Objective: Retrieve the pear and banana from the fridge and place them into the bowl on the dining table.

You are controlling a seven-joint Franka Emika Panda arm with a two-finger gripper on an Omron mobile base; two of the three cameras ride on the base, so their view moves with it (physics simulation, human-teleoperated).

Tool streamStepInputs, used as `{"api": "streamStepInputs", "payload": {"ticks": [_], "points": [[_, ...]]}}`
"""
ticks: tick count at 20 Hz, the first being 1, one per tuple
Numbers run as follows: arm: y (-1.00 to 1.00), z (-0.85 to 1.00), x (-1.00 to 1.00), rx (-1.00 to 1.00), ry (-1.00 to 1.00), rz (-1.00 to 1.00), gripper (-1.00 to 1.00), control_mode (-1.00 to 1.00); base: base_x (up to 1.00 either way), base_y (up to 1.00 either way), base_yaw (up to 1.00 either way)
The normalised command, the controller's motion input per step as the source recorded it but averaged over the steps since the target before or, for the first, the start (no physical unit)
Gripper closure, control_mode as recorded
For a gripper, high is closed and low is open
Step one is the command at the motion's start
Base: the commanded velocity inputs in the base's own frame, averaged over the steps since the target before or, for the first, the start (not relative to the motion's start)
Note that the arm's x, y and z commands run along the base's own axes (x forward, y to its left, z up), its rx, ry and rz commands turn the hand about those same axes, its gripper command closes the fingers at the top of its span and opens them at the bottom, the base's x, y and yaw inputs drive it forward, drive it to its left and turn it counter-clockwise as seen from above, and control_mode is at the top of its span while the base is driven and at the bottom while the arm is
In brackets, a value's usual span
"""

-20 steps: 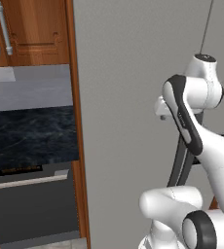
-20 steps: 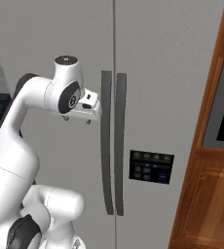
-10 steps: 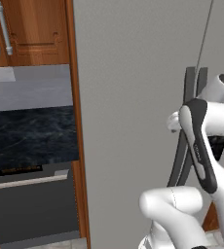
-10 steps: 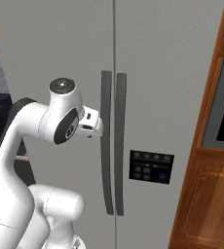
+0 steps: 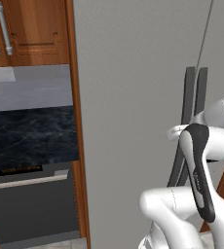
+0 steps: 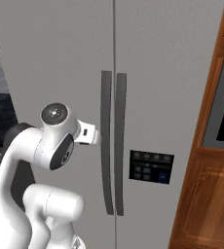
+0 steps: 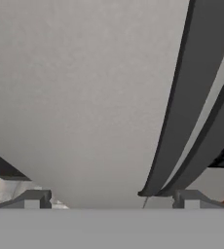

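- Against the closed fridge [image 6: 60, 58], the gripper [image 7: 109, 197] stood with its fingers spread wide and released, gripping nothing
- Over the last second the arm had swung lower and closer to the two dark door handles [image 6: 113, 141], and the fingers had eased a touch wider
- Pear, banana and bowl were out of sight; the doors were shut
- Likely step: reaching for the left handle [image 7: 177, 97] to pull that door open

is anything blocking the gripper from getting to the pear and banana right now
Yes. Both grey doors of the fridge are shut, so the fruit inside is hidden behind them. The gripper is open and faces the left door beside its dark handle, not gripping it. The door must be pulled open first.
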Motion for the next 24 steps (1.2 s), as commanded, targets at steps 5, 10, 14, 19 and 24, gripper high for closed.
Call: {"api": "streamStepInputs", "payload": {"ticks": [5,10,14,19,24], "points": [[0.0,0.0,0.0,0.0,-0.01,0.0,-1.0,-1.0,0.0,0.0,0.0],[0.0,0.0,0.16,0.0,0.06,0.0,-1.0,-1.0,0.0,0.0,0.0],[0.0,0.0,0.18,0.0,0.01,0.0,-1.0,-1.0,0.0,0.0,0.0],[0.0,0.0,0.03,0.0,0.0,0.0,-1.0,-1.0,0.0,0.0,0.0],[0.0,0.0,-0.02,0.0,0.0,0.0,-1.0,1.0,-0.15,0.0,0.0]]}}
